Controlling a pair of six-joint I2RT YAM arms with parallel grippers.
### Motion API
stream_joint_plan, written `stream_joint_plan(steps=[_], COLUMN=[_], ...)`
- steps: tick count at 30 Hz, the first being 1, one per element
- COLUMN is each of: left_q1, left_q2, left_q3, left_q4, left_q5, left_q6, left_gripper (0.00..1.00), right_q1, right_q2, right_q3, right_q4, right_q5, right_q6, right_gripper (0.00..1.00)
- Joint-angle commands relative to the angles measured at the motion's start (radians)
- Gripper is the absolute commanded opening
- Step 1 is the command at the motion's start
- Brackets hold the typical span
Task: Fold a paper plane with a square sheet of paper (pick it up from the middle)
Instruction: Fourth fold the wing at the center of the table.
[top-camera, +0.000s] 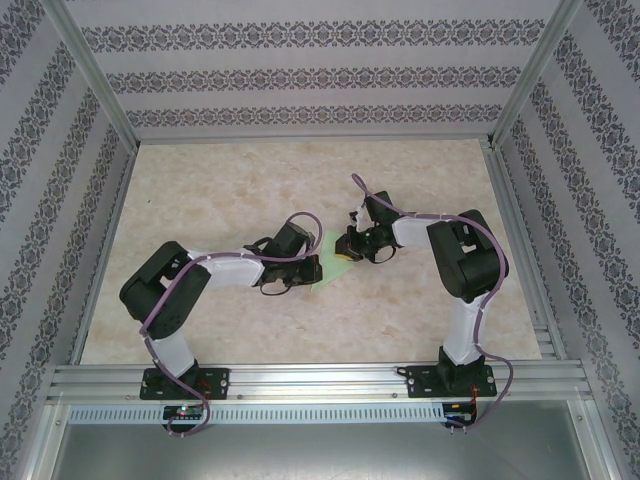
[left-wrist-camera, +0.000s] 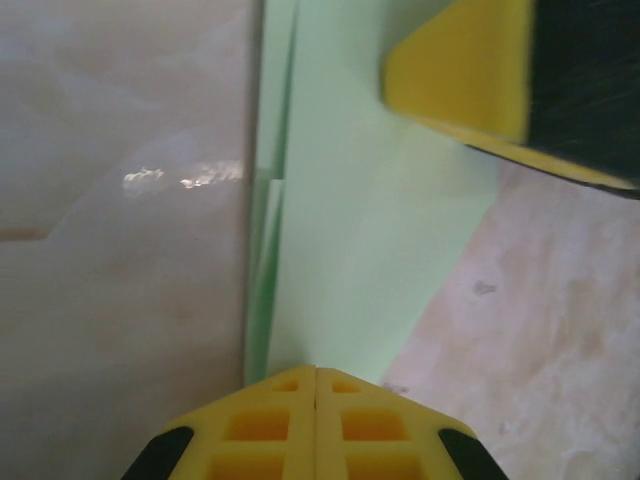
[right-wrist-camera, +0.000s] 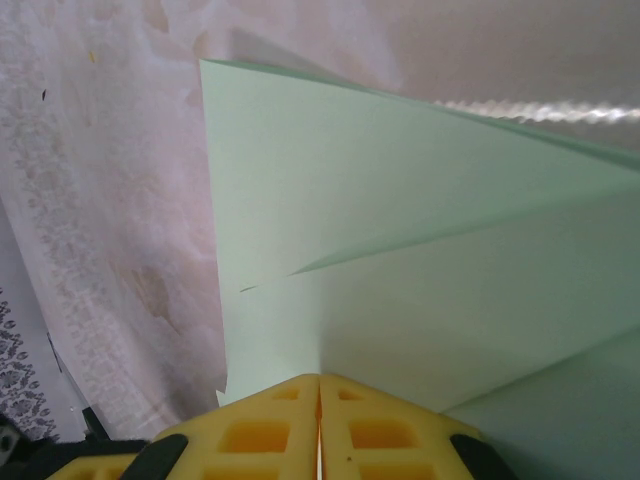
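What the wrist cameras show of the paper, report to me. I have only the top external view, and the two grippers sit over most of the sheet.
Observer: In the left wrist view the paper is already folded. Stacked layers show along its left edge, and it narrows toward the camera.
Operator: Now give me the state of both grippers.
Observer: Both are shut, fingers pressed together. The left gripper has its tips at the paper's narrow end, and the right gripper has its tips against the sheet near a corner. I cannot tell whether either one pinches the paper or only presses on it.
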Motion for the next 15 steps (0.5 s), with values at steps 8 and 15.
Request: stream_joint_plan(steps=[8,15], left_q1=[-0.014,-0.049], left_q2=[0.003,-0.010], left_q3=[-0.099,-0.068], left_q4=[0.000,-0.189], left_q5=[0.035,0.085], left_q6=[-0.050,0.090], left_gripper=[0.04,0.03], right_q1=[-0.014,-0.015], right_q2=[0.066,0.070], right_q3=[-0.017,-0.012], right_q4=[-0.076,-0.087], right_q5=[0.114,0.123], right_q6=[-0.032,-0.033], right_gripper=[0.09,0.09])
